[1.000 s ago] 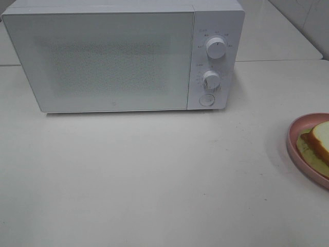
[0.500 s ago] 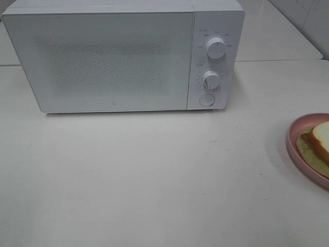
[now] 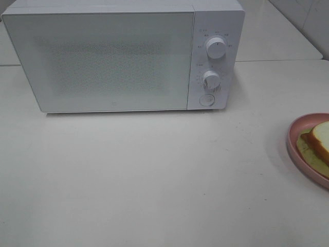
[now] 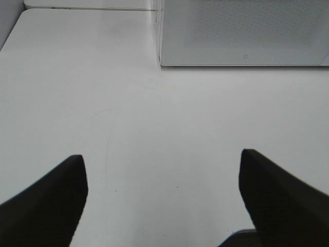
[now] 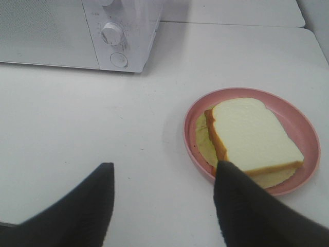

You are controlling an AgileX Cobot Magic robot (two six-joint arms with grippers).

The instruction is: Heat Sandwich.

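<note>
A white microwave [image 3: 123, 56] stands at the back of the pale bench [image 3: 154, 175], its door closed and its two round dials [image 3: 216, 47] stacked on the panel at the right, with a small round button below them. Off to the right, near the bench's edge, sits a round pink plate [image 3: 295, 141], and the sandwich [image 3: 318, 146] lies on it: a white bread slice with a tan crust on top, pale green lettuce poking out underneath. From the high camera only part of the plate is in view.

The right end effector [image 5: 164, 206] hangs above the bench with its two dark fingers [image 5: 77, 211] standing well apart, nothing between them. One finger overlaps the near rim of the plate in its own camera's view, though whether it touches I cannot tell. The left end effector [image 4: 162, 200] hovers over bare bench in front of the microwave's left corner, its fingers [image 4: 46, 200] spread wide and holding nothing.
</note>
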